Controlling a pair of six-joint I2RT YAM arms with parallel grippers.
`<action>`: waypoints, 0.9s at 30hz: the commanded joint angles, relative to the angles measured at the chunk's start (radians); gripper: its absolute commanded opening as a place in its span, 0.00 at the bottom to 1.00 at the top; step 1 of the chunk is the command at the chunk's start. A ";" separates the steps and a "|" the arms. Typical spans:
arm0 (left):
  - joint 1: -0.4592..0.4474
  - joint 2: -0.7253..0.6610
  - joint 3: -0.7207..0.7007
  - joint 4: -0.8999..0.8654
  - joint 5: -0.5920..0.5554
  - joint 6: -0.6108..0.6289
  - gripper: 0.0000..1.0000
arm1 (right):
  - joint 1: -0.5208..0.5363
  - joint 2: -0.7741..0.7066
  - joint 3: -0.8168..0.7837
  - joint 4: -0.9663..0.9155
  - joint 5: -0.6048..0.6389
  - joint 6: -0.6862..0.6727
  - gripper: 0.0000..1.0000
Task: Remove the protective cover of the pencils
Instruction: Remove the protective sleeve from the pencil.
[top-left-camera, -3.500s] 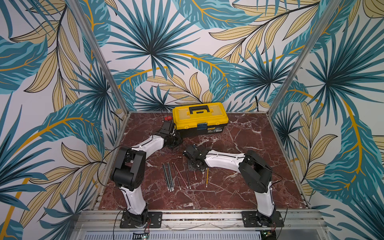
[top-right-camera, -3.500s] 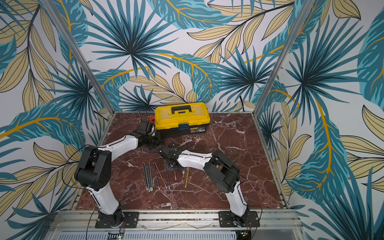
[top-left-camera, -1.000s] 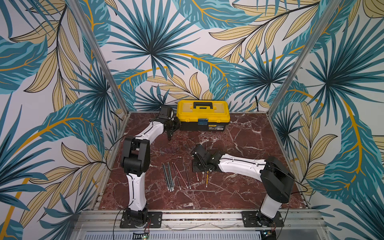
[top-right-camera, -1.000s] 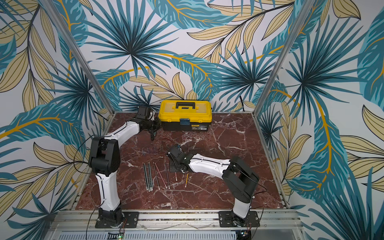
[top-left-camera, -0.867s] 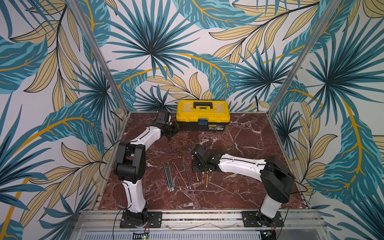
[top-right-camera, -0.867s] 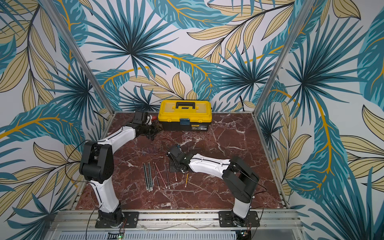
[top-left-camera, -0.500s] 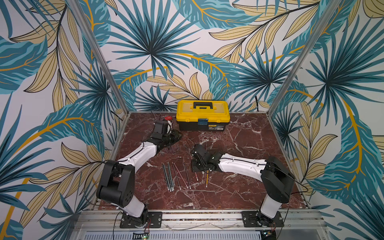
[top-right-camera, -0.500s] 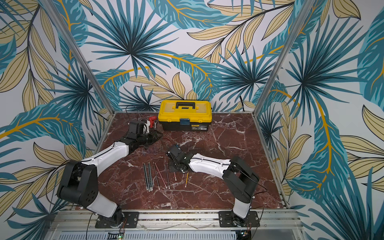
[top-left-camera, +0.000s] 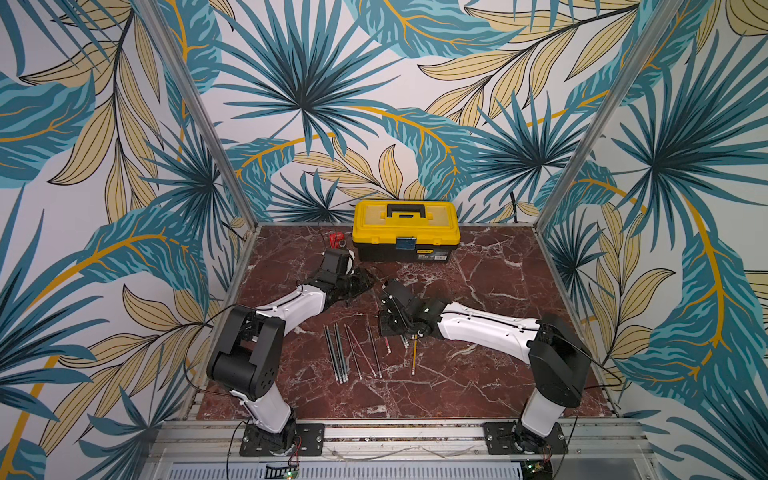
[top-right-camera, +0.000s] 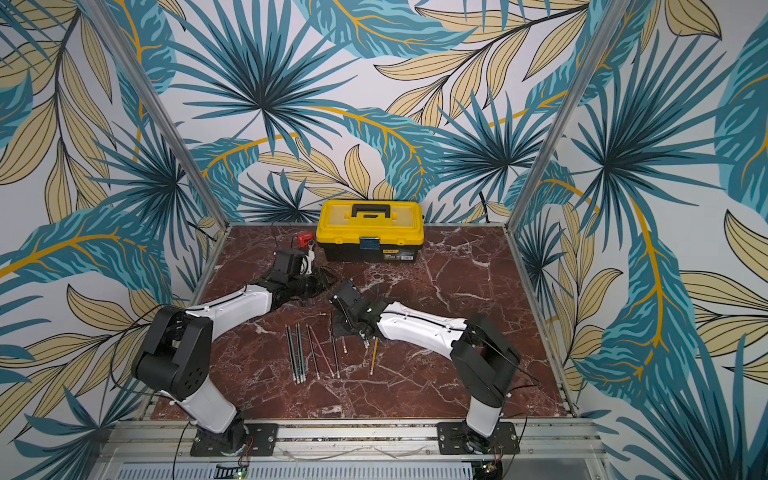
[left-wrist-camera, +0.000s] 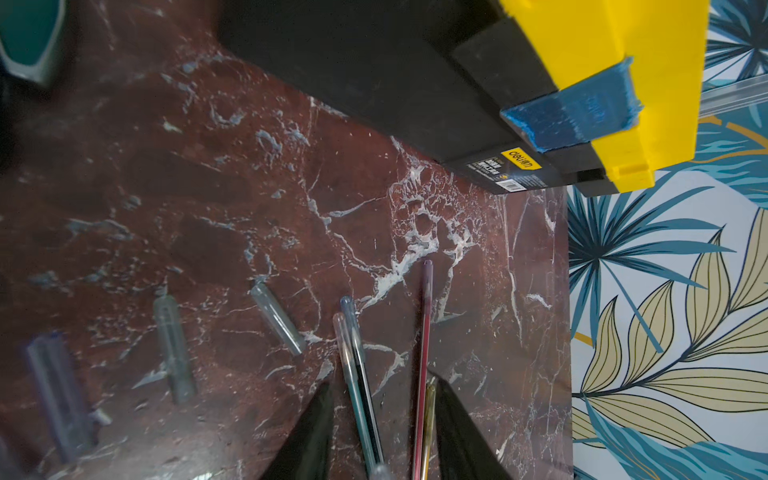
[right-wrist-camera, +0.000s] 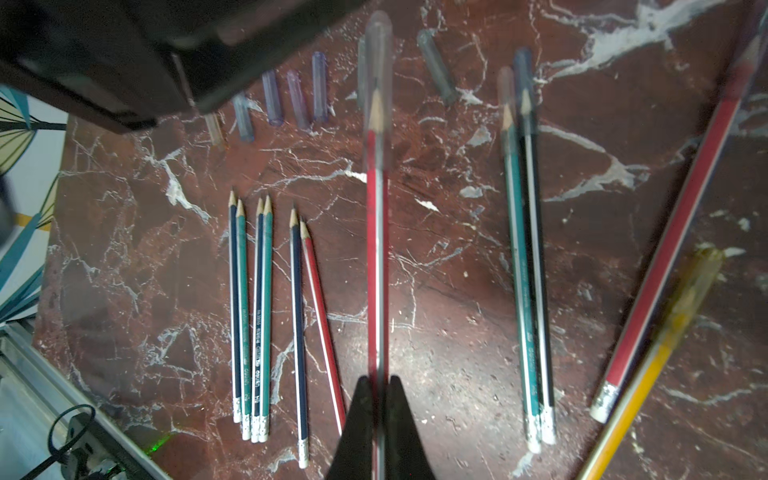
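My right gripper (right-wrist-camera: 379, 380) is shut on a red pencil (right-wrist-camera: 377, 257), held above the marble with a translucent protective cover (right-wrist-camera: 378, 62) still on its tip. My left gripper (left-wrist-camera: 382, 386) is open just beyond that tip, nothing gripped between its fingers (left-wrist-camera: 316, 428). Several bare pencils (right-wrist-camera: 249, 316) lie side by side on the marble. A green and a black pencil (right-wrist-camera: 523, 249) beside them wear caps. Several loose caps (right-wrist-camera: 297, 99) lie in a row further back. In both top views the grippers (top-left-camera: 363, 284) (top-right-camera: 345, 324) face each other above the pencils (top-left-camera: 340, 353).
A closed yellow and black toolbox (top-left-camera: 405, 230) stands at the back of the marble table (top-left-camera: 478, 374), with a small red tool (top-left-camera: 336, 239) to its left. A yellow pencil (top-left-camera: 414, 357) and a capped red one (right-wrist-camera: 673, 232) lie under the right arm. Patterned walls close three sides.
My left arm has risen a little, and its jaws have opened. The right arm has risen with its pencil.
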 joint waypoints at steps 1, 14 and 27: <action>-0.012 -0.004 0.015 0.014 0.005 0.011 0.41 | -0.002 0.015 0.044 -0.032 0.023 -0.025 0.02; -0.020 0.013 0.025 0.013 -0.009 0.021 0.26 | -0.005 0.054 0.115 -0.066 0.039 -0.056 0.02; -0.020 0.004 0.024 0.013 -0.012 0.024 0.10 | -0.006 0.052 0.106 -0.078 0.040 -0.058 0.02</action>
